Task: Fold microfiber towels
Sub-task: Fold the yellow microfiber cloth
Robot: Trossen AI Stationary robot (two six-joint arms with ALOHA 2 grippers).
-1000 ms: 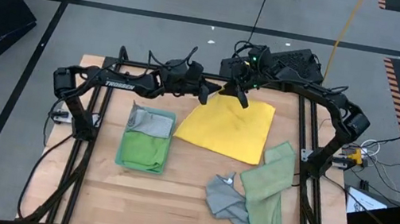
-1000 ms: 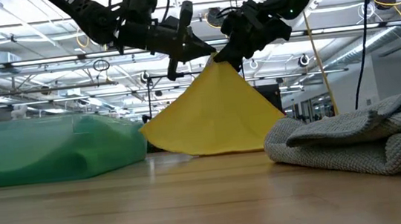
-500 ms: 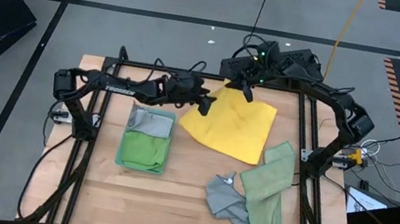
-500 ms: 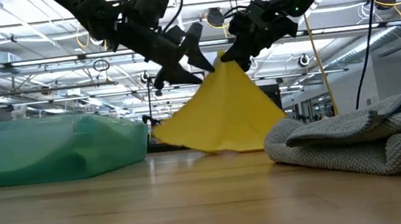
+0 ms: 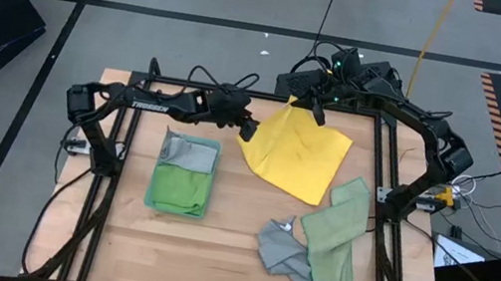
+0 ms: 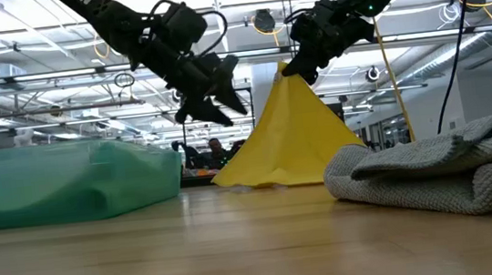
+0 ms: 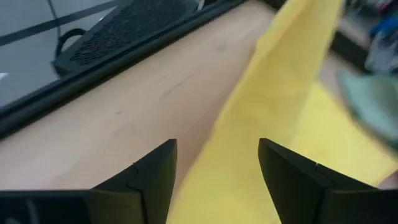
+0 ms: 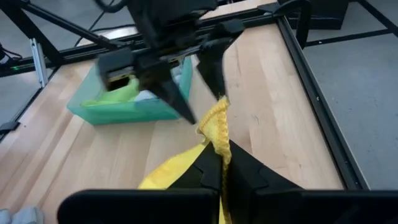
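Wooden table point(image 5: 233, 249), far centre: yellow towel point(image 5: 301, 154) raised by one corner, lower edge resting on the surface. Right gripper point(image 5: 314, 103) pinched shut on that corner. Left gripper point(image 5: 248, 127) just left of the towel, jaws spread, holding nothing.

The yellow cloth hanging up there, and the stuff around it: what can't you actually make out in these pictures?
- Yellow towel: its underside, in every view.
- Green bin: its contents; the low view's cloudy wall hides them, and the high view shows only the top green and grey cloths.
- Sage towel: it covers part of the grey towel, high view.
- Left wrist view: background blurred.
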